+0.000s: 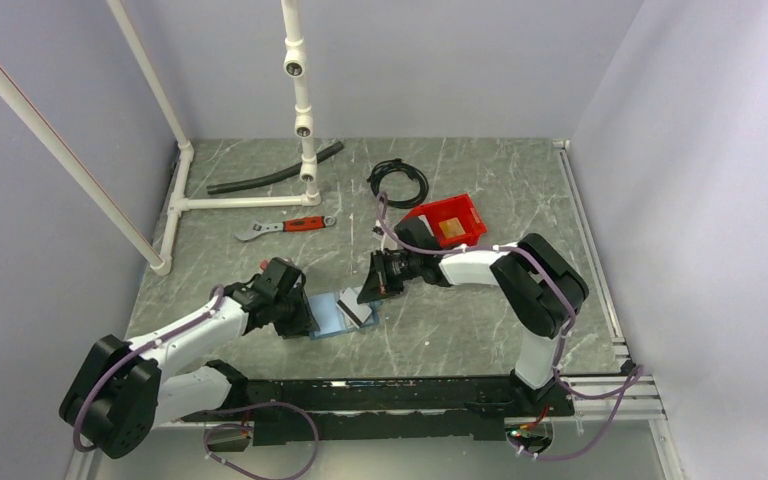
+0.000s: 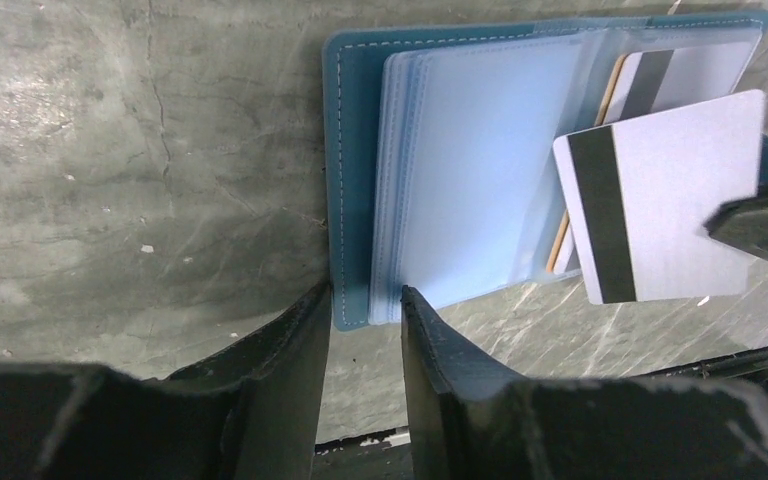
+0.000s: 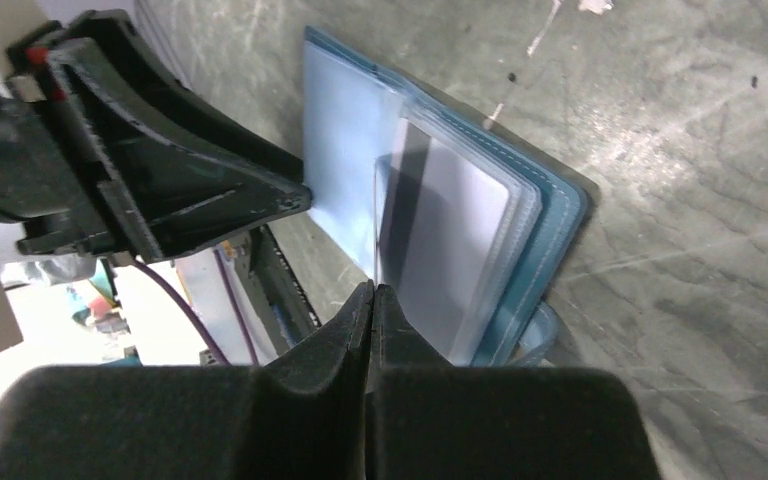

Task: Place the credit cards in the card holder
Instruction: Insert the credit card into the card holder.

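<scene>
The blue card holder (image 1: 327,313) lies open on the table, its clear sleeves up (image 2: 480,170). A white card with a dark stripe (image 2: 695,70) sits in a sleeve, and a tan-orange card edge (image 2: 615,85) shows under it. My right gripper (image 1: 365,291) is shut on another white striped card (image 2: 675,195) and holds it tilted over the holder's right part. That card is edge-on in the right wrist view (image 3: 375,225). My left gripper (image 2: 365,295) is narrowly open. Its fingertips (image 2: 315,305) rest at the holder's near left edge.
A red open bin (image 1: 452,208) with something tan inside stands behind the right arm. A coiled black cable (image 1: 398,182), a red-handled wrench (image 1: 285,227), a black hose (image 1: 275,170) and a white pipe frame (image 1: 240,202) lie further back. Grey walls close in the sides.
</scene>
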Available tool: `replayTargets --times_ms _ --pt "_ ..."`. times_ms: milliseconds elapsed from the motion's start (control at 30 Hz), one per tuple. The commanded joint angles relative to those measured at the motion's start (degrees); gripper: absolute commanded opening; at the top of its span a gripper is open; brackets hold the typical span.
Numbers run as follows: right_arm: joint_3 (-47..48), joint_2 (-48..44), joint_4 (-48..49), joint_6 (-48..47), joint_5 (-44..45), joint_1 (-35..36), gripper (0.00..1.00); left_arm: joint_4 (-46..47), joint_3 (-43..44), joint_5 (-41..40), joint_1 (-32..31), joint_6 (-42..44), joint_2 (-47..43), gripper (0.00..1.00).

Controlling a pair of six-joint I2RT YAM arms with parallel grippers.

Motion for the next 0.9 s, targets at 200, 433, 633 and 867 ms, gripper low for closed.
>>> replayTargets --times_ms 200,433,633,867 --pt "1.25 0.65 -1.06 -2.90 5.59 1.65 0.00 1.30 -1.89 1.46 0.14 -1.25 -1.80 0.35" --pt "0.82 2.72 7.68 -0.17 7.29 2.52 0.00 3.22 -2.93 3.34 0.13 -2.22 -1.89 0.34" --pt "-0.56 4.86 15.14 0.38 7.72 2.53 0.00 3.01 -3.20 3.32 0.13 -2.11 -2.16 0.33" --pt "-3.83 7.16 24.37 4.05 6.82 2.70 0.00 2.68 -3.07 3.26 0.16 -2.09 -3.07 0.33"
